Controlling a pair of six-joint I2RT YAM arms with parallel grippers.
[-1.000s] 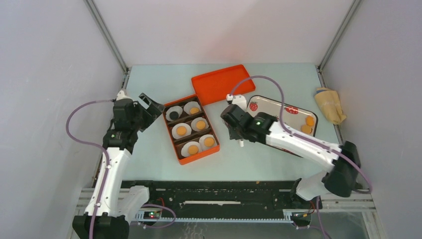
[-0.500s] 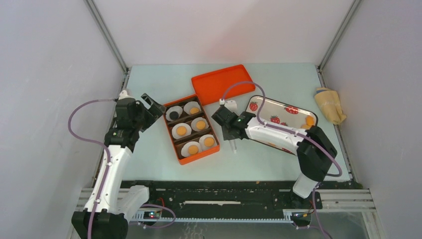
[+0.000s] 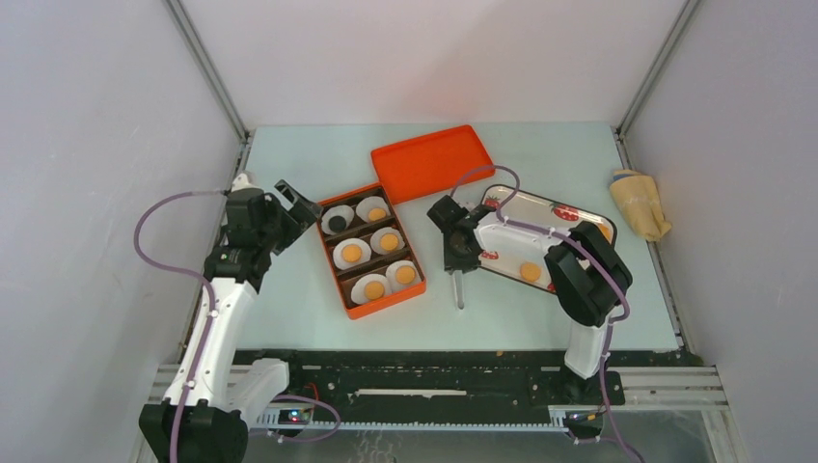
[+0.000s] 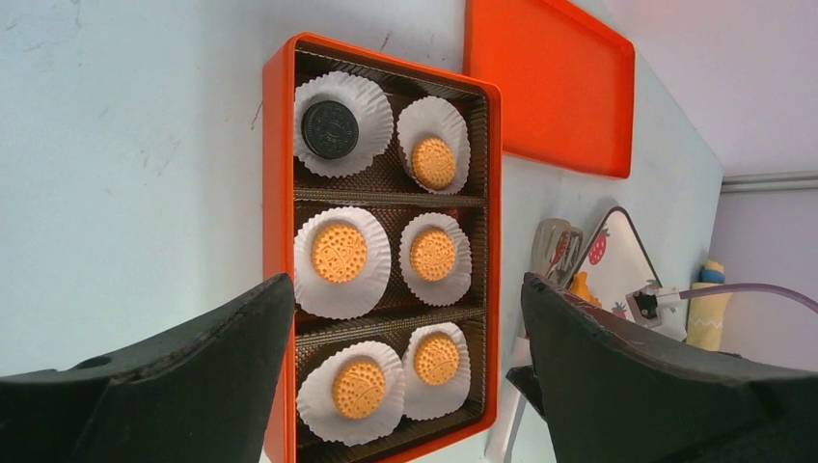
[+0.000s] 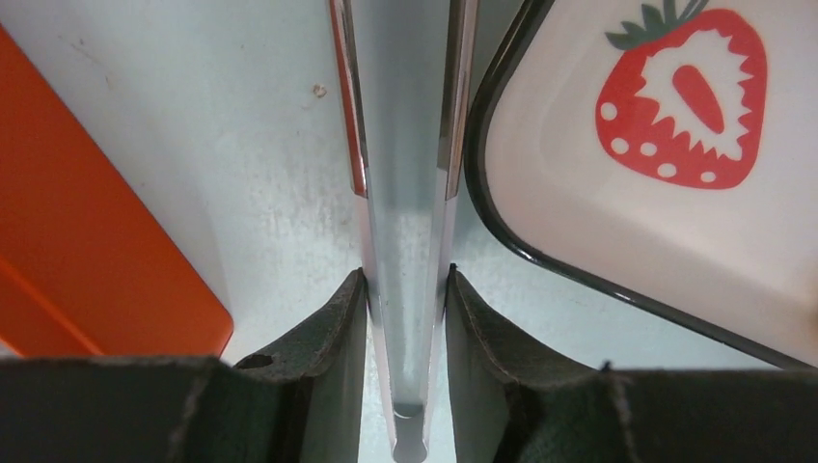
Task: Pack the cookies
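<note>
At the near edge, a black slotted metal rail (image 3: 415, 371) carries the two white-and-black arm bases. Beyond it lies the worktop (image 3: 289, 318), a matt, pale blue-green sheet with faint scuffs and specks. Near its middle the right hand (image 3: 457, 258) pinches slim, mirror-bright metal tongs (image 5: 405, 145) between its dark matt fingers (image 5: 328, 328). The two thin strips are pressed close together, and one narrow end pokes out toward 6 o'clock. Just toward 9 o'clock sits an orange rectangular box (image 4: 278, 193) with a brown liner, divided into three rows of two. Each place holds a fluted white paper cup (image 4: 313, 289). Five cups carry the round, orange-yellow, stamped cookies (image 4: 339, 253), and the far-left cup carries a dark round embossed biscuit (image 4: 330, 123). Farther out at 9 o'clock, just beside the box, the left hand (image 4: 405, 289) has its black fingers spread wide with nothing between them. At 3 o'clock lies a glossy cream rectangular tray (image 3: 526, 201) with a black rim and red strawberry prints, partly under the right arm. One more of the cookies rests on its near part. At 12 o'clock a flat orange lid (image 3: 431, 161) with a raised lip lies against the box's far right corner. A crumpled pale yellow cloth (image 3: 639, 203) sits at the right edge, between 2 and 3 o'clock. Plain white-grey panels with aluminium corner posts enclose the space.
</note>
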